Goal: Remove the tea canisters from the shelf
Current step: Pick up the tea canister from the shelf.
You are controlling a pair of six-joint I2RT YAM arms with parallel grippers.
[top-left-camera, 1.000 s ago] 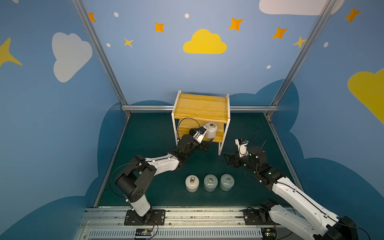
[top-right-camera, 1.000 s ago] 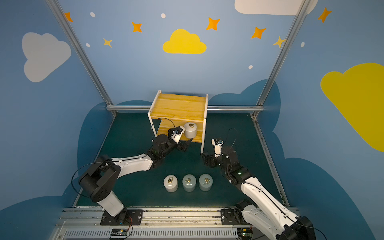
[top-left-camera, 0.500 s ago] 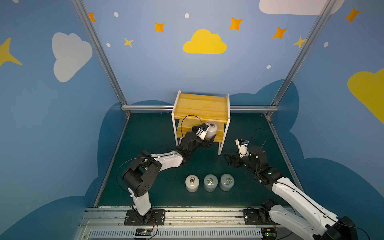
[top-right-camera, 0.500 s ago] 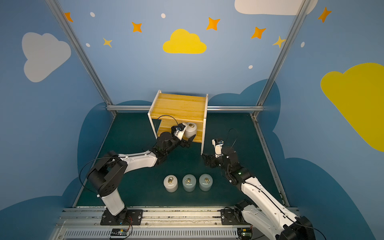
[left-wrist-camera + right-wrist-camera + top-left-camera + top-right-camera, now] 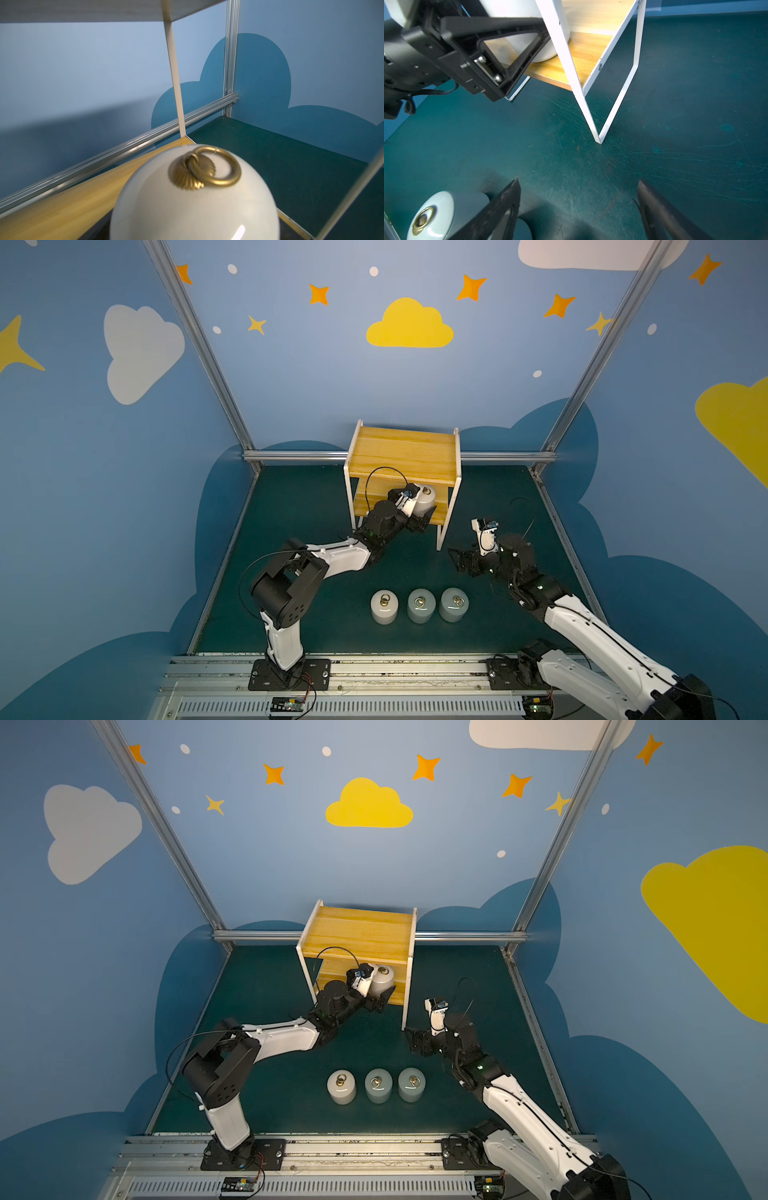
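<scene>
The shelf (image 5: 403, 456) (image 5: 357, 932) stands at the back of the green mat. One off-white tea canister (image 5: 428, 497) (image 5: 384, 978) with a brass ring sits at the right end of its lower board (image 5: 583, 56). My left gripper (image 5: 419, 512) (image 5: 376, 990) reaches in under the top board, open, one finger on each side of that canister (image 5: 195, 199). Three tea canisters stand in a row on the mat: off-white (image 5: 384, 605), grey-blue (image 5: 421, 605), grey-blue (image 5: 454, 603). My right gripper (image 5: 459, 562) (image 5: 578, 187) hovers open and empty over the mat, right of the shelf's front leg.
The shelf's white front right leg (image 5: 591, 116) stands between the two grippers. A grey-blue canister (image 5: 436, 214) lies close beside one right finger (image 5: 508, 207). Aluminium frame rails (image 5: 299, 456) and blue walls close in the mat at the back and sides.
My left arm has stretched further toward the shelf, bringing its open jaws deeper around the off-white canister. The right arm and the three canisters on the mat have not moved.
</scene>
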